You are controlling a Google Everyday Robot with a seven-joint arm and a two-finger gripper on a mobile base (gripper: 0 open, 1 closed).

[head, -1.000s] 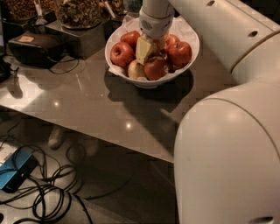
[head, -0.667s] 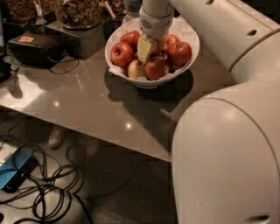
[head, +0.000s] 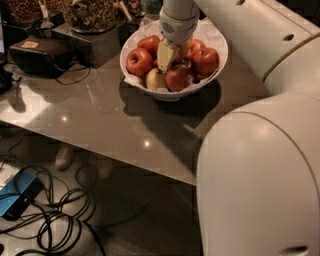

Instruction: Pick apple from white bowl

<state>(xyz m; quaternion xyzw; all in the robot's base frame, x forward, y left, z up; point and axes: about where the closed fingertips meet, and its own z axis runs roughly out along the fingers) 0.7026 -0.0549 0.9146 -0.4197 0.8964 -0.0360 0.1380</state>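
Note:
The white bowl [head: 217, 44], lined with crinkled white paper, stands at the back of the grey table and holds several apples. My gripper [head: 167, 56] reaches straight down from the white arm into the middle of the pile. Deep red apples lie to its left [head: 138, 61], to its right [head: 206, 60] and in front of it [head: 178, 78]. A smaller pale yellow apple [head: 155, 79] sits at the front left. The large red and yellow-green apple shows between the fingers of the gripper, but I cannot tell whether it is held.
The grey table [head: 100, 120] has a black device with a cable [head: 36, 54] at its left and glass jars of snacks [head: 90, 12] behind it. My white arm and body [head: 260, 165] fill the right side. Cables and a blue box [head: 17, 192] lie on the floor.

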